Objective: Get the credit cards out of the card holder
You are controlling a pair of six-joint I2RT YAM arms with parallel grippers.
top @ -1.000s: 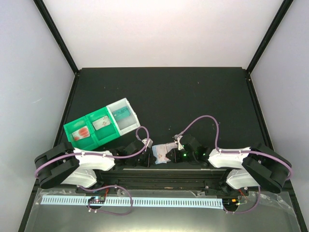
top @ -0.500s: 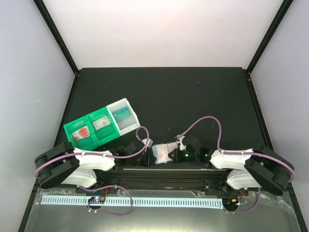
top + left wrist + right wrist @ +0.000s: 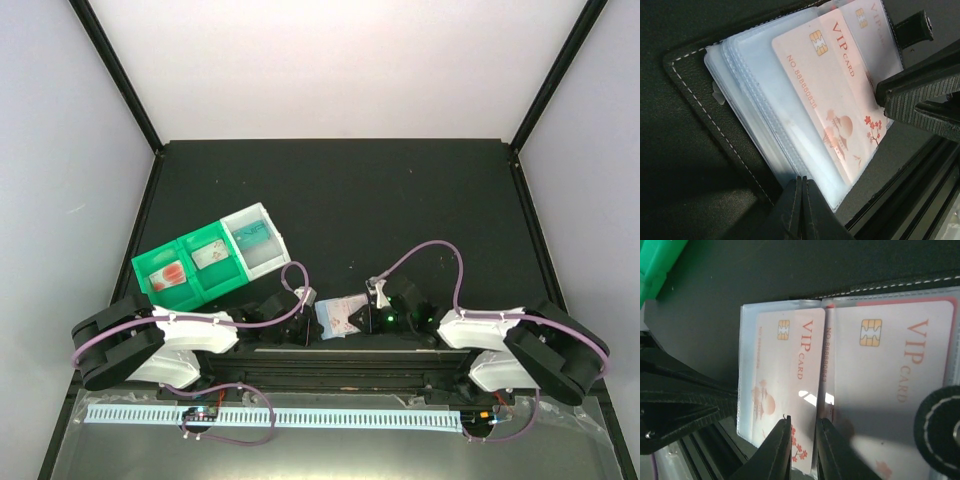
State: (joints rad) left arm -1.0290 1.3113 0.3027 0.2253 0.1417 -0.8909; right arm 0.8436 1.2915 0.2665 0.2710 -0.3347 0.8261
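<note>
Left hand: fingers pressed together, closed on the near edge of the card holder where the clear sleeves meet the black stitched cover. Right hand: fingers a narrow gap apart, standing over the lower edge of the sleeves at the centre fold; whether they nip anything cannot be told. Card holder: lies open, clear sleeves fanned over the dark cover, pale blue in the overhead view, between the two hands at the near middle of the worktop. First credit card: whitish with reddish print, gold chip, lettered "VIP CARD", in the sleeve left of the fold, its lower edge by the right hand's fingertips. Second credit card: same pattern, in the sleeve right of the fold, partly covered by a round black stitched tab. Green tray: two compartments, on the worktop left of and beyond the card holder, well apart from it, a small flat item in each, too small to identify. White bin: open, set against the green tray's right end, a teal item inside.
</note>
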